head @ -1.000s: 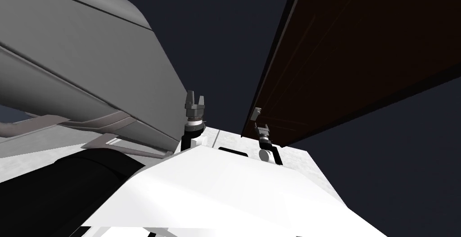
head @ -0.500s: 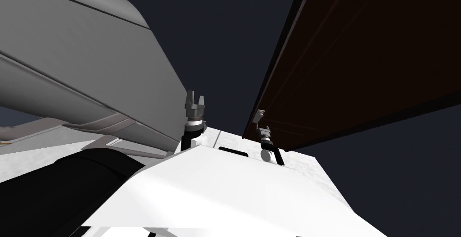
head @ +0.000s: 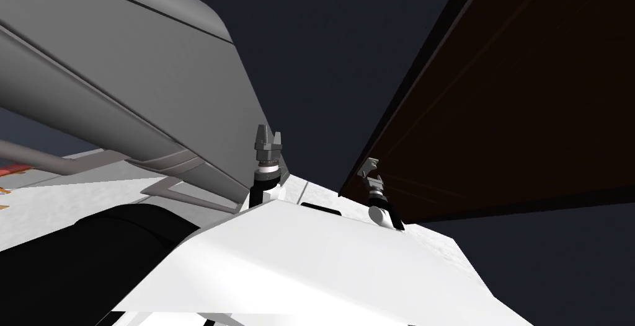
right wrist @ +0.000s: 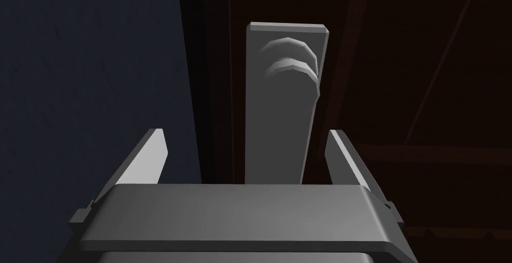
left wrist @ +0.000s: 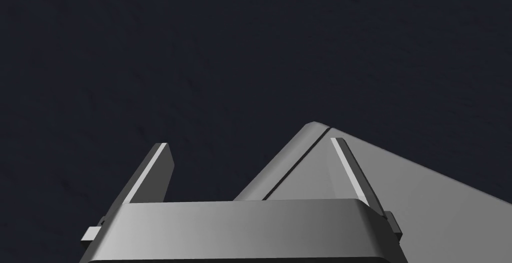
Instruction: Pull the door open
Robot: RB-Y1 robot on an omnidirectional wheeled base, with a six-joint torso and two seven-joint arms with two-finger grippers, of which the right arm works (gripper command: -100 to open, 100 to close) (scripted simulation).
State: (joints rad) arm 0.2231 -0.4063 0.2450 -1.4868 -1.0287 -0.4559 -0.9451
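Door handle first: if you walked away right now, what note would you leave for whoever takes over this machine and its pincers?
Right pincer: open, the grey door handle still ahead of its fingertips, not pressing it.
Left pincer: open and empty, raised in front of the chest beside a grey rounded panel.
Dark brown door: on the right, with the handle near its edge.
Done: right pincer brought near, just short of the handle.
Left: reach and shut on the handle, then pull the door open.
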